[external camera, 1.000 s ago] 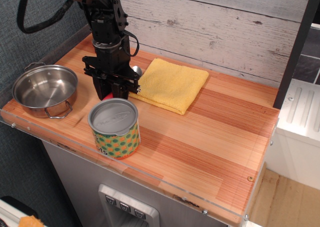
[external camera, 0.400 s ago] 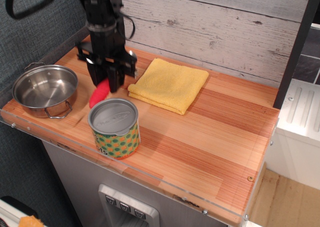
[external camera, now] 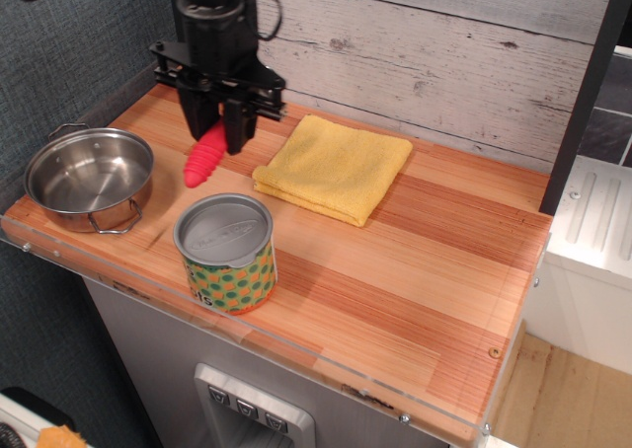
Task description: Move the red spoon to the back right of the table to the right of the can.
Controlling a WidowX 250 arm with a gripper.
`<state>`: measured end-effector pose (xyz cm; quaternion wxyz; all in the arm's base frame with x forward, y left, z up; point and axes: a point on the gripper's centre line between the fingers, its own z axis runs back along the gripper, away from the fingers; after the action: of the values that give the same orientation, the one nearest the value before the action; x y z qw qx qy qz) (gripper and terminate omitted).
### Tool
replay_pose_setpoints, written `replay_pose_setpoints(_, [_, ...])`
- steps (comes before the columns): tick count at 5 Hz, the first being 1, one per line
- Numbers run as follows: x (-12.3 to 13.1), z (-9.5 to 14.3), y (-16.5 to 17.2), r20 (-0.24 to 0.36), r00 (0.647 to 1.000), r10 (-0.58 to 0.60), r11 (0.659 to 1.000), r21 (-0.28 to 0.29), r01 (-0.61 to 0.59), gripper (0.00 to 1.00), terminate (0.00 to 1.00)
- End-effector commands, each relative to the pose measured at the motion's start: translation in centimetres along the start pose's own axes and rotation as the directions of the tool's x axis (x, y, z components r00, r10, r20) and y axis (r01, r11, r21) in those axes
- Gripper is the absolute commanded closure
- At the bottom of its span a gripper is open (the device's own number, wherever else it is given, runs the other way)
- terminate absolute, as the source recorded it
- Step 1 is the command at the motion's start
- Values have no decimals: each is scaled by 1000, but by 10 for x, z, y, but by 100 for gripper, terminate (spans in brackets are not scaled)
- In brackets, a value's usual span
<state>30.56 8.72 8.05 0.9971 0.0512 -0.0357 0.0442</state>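
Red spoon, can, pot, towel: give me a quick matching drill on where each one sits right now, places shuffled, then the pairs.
Things:
1. red spoon
2. can
3. steel pot
4. yellow towel

Places:
A. folded flat near the back wall
B. far left end of the table
C. held in the gripper, handle hanging down
D. upright near the front edge

Pairs: 1-C, 2-D, 3-B, 4-A
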Motion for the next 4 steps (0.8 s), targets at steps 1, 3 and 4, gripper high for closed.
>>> replay_pose_setpoints(1, [-13,32,-41,27,998,64,998,-20,-64,100,0])
replay_pose_setpoints(3, [-26,37,-105,-11,1000,14,999,-38,-14,100,0])
replay_pose_setpoints(4, [-31,30,-130,-9,1000,25,999,-26,-26,100,0])
